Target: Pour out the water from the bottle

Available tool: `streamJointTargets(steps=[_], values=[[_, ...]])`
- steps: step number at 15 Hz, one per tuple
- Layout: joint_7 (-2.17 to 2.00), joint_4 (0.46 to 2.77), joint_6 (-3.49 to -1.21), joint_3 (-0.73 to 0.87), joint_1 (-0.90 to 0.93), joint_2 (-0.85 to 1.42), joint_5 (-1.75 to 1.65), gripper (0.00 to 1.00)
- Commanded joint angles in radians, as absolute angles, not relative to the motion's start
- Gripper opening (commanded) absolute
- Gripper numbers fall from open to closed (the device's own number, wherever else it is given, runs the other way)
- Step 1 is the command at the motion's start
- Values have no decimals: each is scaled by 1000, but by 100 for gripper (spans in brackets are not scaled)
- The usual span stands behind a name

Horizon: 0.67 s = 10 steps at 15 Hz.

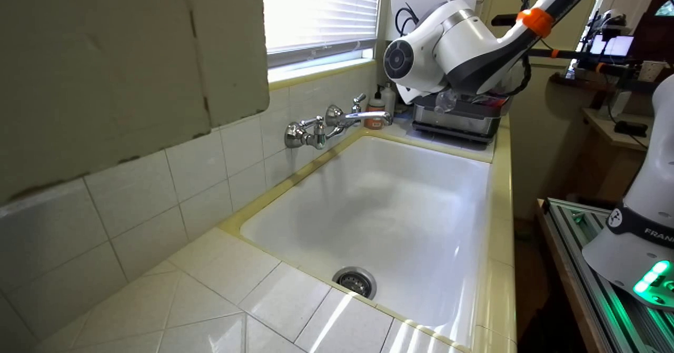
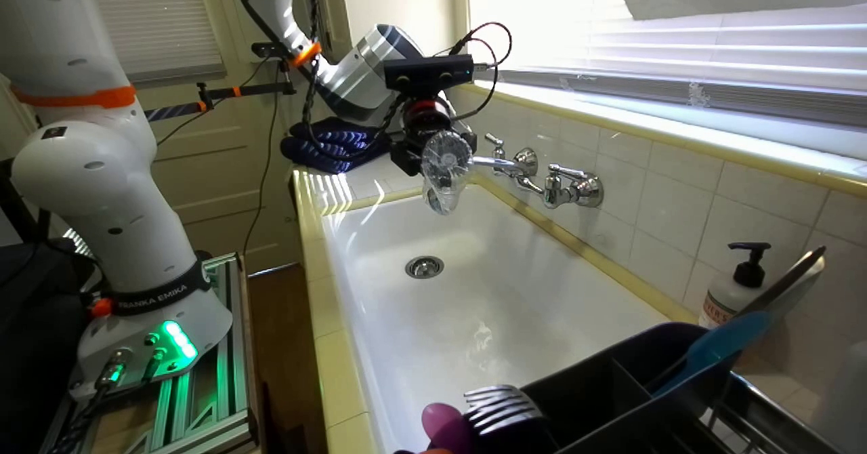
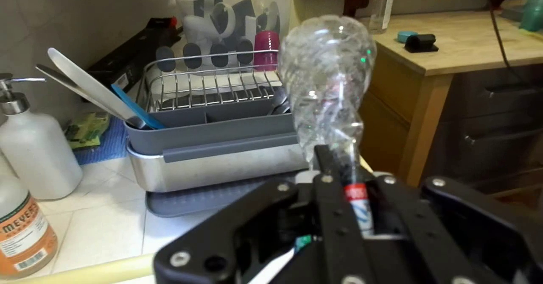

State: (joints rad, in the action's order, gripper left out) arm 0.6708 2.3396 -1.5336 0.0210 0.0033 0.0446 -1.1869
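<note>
Squeezing tight, the black, jointed robot gripper (image 3: 344,169) is pinching a clear, crinkly plastic bottle (image 3: 327,72), and its jaws are pressing close together. In the wrist view, the round end of the bottle is pointing to twelve o'clock, and a red, white and blue label (image 3: 359,210) is peeking out between the jaws. Whether water is sitting inside, I cannot tell. In both exterior views, the bottle is hanging in the air above a big, shiny white sink (image 2: 420,325) with a yellow tile edge (image 2: 314,257). In an exterior view, a round silver drain (image 2: 425,267) is sitting at six o'clock from the bottle, and a shiny silver tap (image 2: 555,188) is sticking out of a white tile wall (image 2: 681,203) at three o'clock. In the wrist view, a long gray-and-silver dish rack (image 3: 229,135) is standing at ten o'clock from the gripper. A tall white pump bottle (image 3: 38,152) and a see-through, orange-labeled soap bottle (image 3: 25,233) are standing near each other at nine o'clock. A light brown wooden table (image 3: 458,32) is standing farther back at one o'clock.
</note>
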Motion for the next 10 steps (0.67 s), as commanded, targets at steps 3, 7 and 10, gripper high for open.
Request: streamJointTargets(steps=[3,7,10], values=[[556,2355,-1617,2,0,51,-1176,2],[589,2366,-1586,-15,12,52,-1227,2],[642,2368,-1529,-35,30,53,-1295,2]])
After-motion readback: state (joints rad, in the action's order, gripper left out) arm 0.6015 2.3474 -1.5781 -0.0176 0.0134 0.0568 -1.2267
